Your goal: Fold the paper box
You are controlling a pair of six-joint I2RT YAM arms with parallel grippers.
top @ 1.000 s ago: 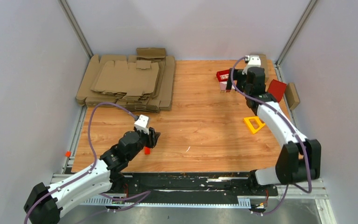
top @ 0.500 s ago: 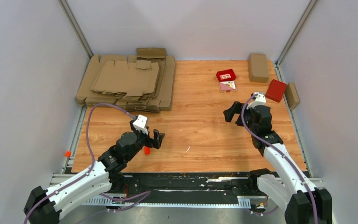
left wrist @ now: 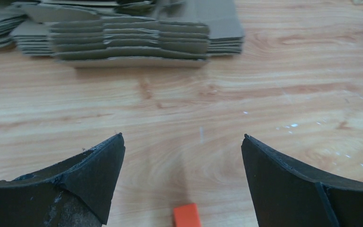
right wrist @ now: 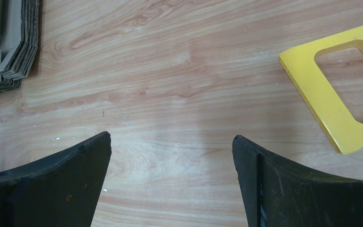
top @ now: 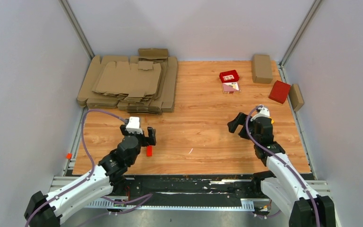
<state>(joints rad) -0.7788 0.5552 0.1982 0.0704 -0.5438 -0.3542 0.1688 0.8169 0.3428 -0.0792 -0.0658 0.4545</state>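
Note:
The paper box [top: 262,68] is a small brown oblong box lying at the table's far right corner, with nothing touching it. My left gripper [top: 138,135] hangs over the near left of the table, open and empty; in the left wrist view [left wrist: 182,137] bare wood and a small orange block lie between its fingers. My right gripper [top: 240,125] is over the near right, far in front of the box, also open and empty, with bare wood between its fingers in the right wrist view [right wrist: 170,137].
A pile of flat cardboard blanks [top: 132,82] fills the far left. A small orange block [top: 149,151] lies just under the left gripper. A yellow frame [right wrist: 331,104] lies by the right gripper. Two red boxes [top: 229,76] [top: 280,91] and another brown box [top: 296,97] sit at right.
The right arm has pulled back from the paper box at the far right to the near right. The left gripper has opened wide and turned slightly left, above the orange block.

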